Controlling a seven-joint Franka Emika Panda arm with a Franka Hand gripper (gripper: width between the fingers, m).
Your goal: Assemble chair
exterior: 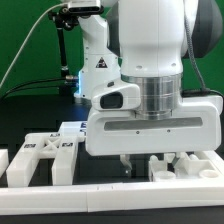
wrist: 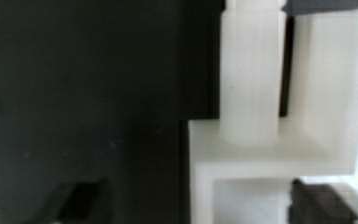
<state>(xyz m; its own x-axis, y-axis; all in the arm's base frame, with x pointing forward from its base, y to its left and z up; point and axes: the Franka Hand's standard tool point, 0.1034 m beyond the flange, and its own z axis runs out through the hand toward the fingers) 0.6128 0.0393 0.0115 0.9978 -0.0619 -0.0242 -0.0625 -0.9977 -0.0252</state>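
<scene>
The chair lies in loose matte white parts on the black table. In the exterior view a slotted flat panel with tags (exterior: pixel 45 155) is at the left, and blocky parts (exterior: pixel 188 164) are at the right. My gripper (exterior: pixel 137 160) hangs low over the table between them, its fingers showing below the hand. In the wrist view the gripper (wrist: pixel 202 205) is open. One dark fingertip (wrist: pixel 78 200) is over bare table and the other (wrist: pixel 327 200) is past a white chair part (wrist: pixel 265 140) with a narrow bar. The part lies between the jaws and is not gripped.
A low white rail (exterior: pixel 110 195) borders the table's front edge in the exterior view. A black stand with cables (exterior: pixel 65 50) rises behind the arm at the back left. More tagged white pieces (exterior: pixel 70 130) lie behind the panel.
</scene>
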